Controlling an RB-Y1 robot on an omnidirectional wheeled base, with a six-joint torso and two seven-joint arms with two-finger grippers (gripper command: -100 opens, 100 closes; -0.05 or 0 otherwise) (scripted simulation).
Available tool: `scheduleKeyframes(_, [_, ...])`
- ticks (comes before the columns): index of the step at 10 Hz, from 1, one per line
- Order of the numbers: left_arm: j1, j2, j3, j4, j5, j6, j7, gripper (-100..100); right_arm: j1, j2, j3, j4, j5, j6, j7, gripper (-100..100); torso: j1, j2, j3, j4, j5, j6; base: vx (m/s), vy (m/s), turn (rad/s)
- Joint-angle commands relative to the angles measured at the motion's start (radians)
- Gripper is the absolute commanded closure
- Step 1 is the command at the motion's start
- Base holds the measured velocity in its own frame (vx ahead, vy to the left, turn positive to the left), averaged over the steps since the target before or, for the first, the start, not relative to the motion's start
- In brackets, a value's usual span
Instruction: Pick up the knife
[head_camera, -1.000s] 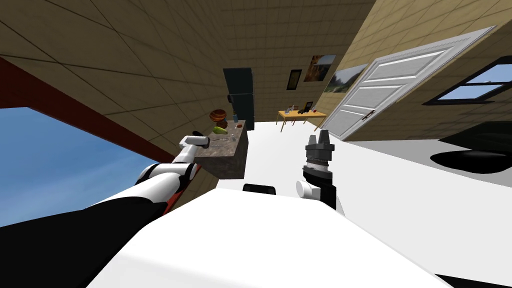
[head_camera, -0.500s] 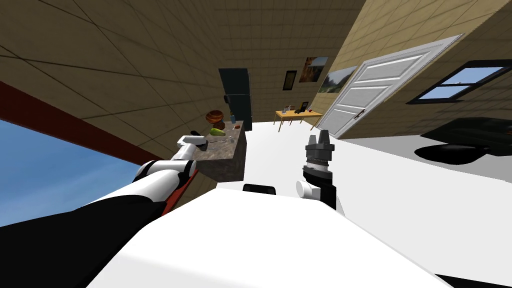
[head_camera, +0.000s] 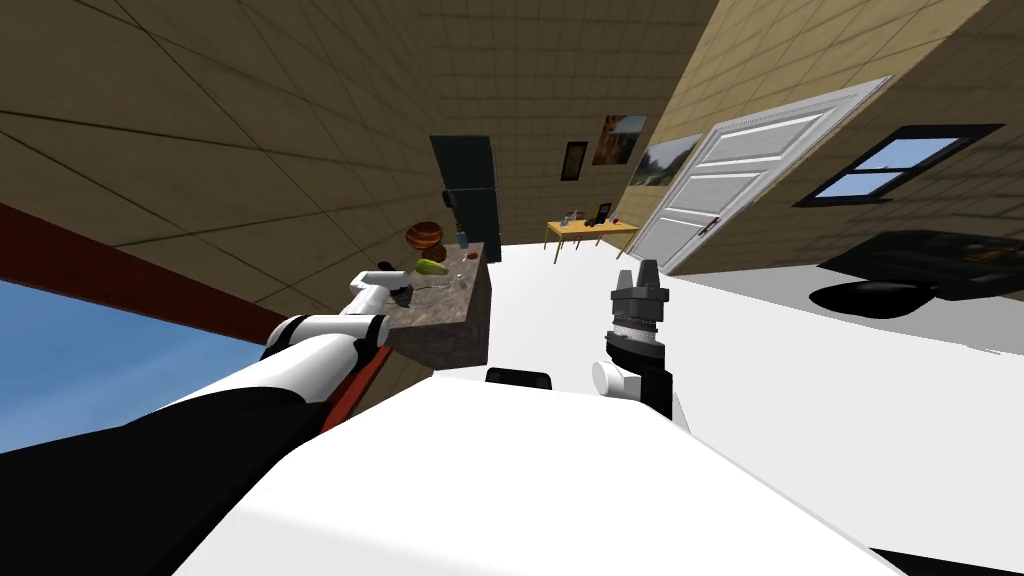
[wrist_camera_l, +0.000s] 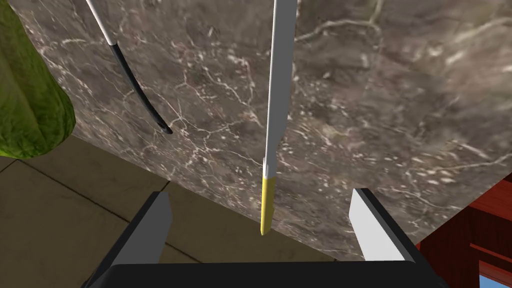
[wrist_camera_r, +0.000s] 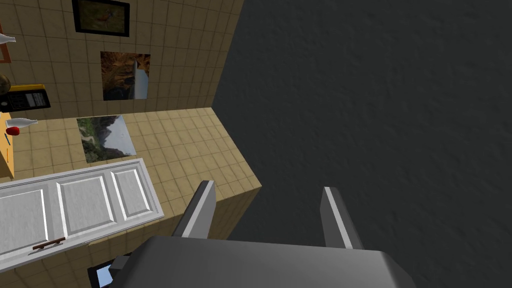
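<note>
The knife (wrist_camera_l: 276, 105) lies on the brown marbled counter (wrist_camera_l: 380, 100), a long grey strip with a short yellow end (wrist_camera_l: 267, 205). That yellow end pokes past the counter's edge, towards my left gripper (wrist_camera_l: 262, 222). The gripper is open, its fingers (wrist_camera_l: 160, 217) standing either side of the yellow end without touching it. In the head view my left gripper (head_camera: 398, 291) hovers at the near end of the counter (head_camera: 450, 312). My right gripper (head_camera: 640, 272) is held up in front of my chest, open and empty, as the right wrist view (wrist_camera_r: 270, 210) also shows.
Beside the knife lie a white utensil with a black handle (wrist_camera_l: 132, 87) and a green vegetable (wrist_camera_l: 27, 100). Further along the counter are a brown bowl (head_camera: 424, 235) and small items. A dark fridge (head_camera: 470, 195) stands behind, with a wooden table (head_camera: 590, 228) and white door (head_camera: 740, 180) beyond.
My head view has swung, so the room slides left in the picture. The left hand has crept slightly further over the counter's near end. The right arm has not moved.
</note>
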Motion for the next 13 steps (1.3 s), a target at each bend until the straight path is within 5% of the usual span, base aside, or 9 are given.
scheduleKeyframes(1, [-0.011,0.003,-0.001,0.043,-0.001,0.018,-0.002,-100,0.0,0.0,0.0,0.0,0.0,0.0,0.0,0,0.0,0.0,0.0,0.0,0.0,0.0,0.041,0.056,-0.063])
scheduleKeyframes(6, [-0.062,0.026,-0.001,0.17,0.0,0.101,-0.019,-100,0.0,0.0,0.0,0.0,0.0,0.0,0.0,0,0.0,0.001,0.0,0.0,0.0,-0.001,0.041,0.056,-0.073])
scheduleKeyframes(7, [-0.062,0.026,-0.001,0.152,0.0,0.101,-0.019,-100,0.0,0.0,0.0,0.0,0.0,0.0,0.0,0,0.0,0.001,0.0,0.0,0.0,0.0,0.037,0.049,-0.032])
scheduleKeyframes(12, [-0.094,0.037,-0.003,0.256,-0.001,0.155,-0.03,-100,0.0,0.0,0.0,0.0,0.0,0.0,0.0,0,-0.001,0.001,0.001,0.0,0.0,0.0,0.027,0.04,-0.047])
scheduleKeyframes(13, [-0.094,0.037,-0.003,0.222,-0.001,0.155,-0.03,-100,0.0,0.0,0.0,0.0,0.0,0.0,0.0,0,0.0,0.001,0.0,0.0,0.0,-0.001,0.028,0.046,-0.017])
